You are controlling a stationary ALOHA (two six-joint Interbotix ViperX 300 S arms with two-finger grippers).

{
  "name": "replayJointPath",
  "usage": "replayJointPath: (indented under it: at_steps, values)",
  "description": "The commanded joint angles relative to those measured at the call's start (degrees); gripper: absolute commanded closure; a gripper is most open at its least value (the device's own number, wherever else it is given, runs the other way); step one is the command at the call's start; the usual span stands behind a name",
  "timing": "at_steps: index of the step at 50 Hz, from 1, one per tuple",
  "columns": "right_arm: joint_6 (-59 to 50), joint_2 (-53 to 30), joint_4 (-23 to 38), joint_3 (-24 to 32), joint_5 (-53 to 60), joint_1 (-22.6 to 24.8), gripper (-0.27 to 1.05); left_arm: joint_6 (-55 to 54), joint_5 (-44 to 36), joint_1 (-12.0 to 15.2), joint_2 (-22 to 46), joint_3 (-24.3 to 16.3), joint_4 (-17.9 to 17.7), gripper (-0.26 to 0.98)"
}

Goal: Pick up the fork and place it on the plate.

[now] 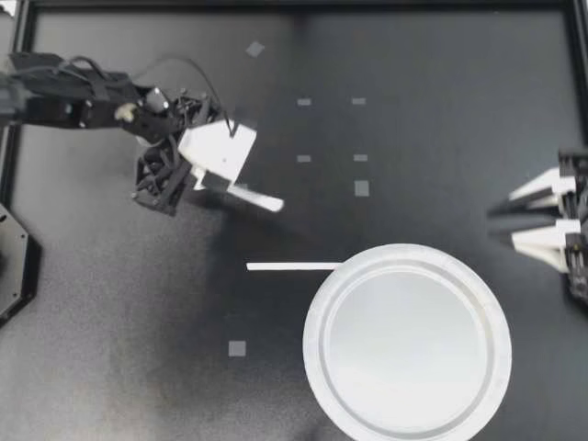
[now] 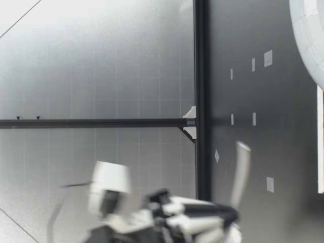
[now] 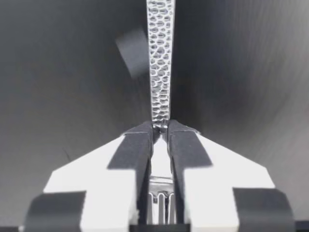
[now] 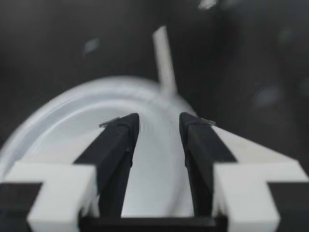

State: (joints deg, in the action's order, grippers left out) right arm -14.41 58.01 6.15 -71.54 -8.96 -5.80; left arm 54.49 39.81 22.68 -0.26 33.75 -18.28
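My left gripper (image 1: 231, 188) hangs over the table's left half, shut on the fork (image 1: 262, 197), whose handle sticks out toward the middle. In the left wrist view the gripper (image 3: 161, 126) pinches the dimpled handle (image 3: 161, 58), and the tines show back between its fingers. The low view shows the fork (image 2: 241, 174) blurred and lifted off the table. The white paper plate (image 1: 317, 367) lies at the front right, with nothing on it. At the right edge my right gripper (image 1: 513, 219) is open and holds nothing. In the right wrist view it (image 4: 159, 121) hovers over the plate's (image 4: 58, 130) rim.
A thin white strip (image 1: 294, 266) lies flat with one end against the plate's left rim; it also shows in the right wrist view (image 4: 164, 58). Small grey tape squares (image 1: 361, 188) dot the black table. A black frame (image 1: 294, 5) borders it.
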Motion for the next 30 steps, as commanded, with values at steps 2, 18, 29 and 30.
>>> replayJointPath:
  at_steps: [2,18,29,30]
  values:
    - [3.96,-2.37,8.61,5.45,0.26,-3.96,0.29,0.00,0.35,0.00,-4.22,-3.34,-10.99,0.65]
    - [23.82,-15.21,35.07,14.50,-0.70,-8.61,0.19,-0.09,6.50,-1.76,-3.69,-3.25,-59.85,0.65]
    - [31.82,-9.67,51.33,18.19,-0.44,-8.53,0.17,-0.18,8.61,-3.52,-4.31,-0.70,-91.93,0.65]
    - [32.34,-8.96,52.91,18.46,-0.44,-8.53,0.17,-0.18,8.61,-3.78,-4.13,-0.53,-95.10,0.65]
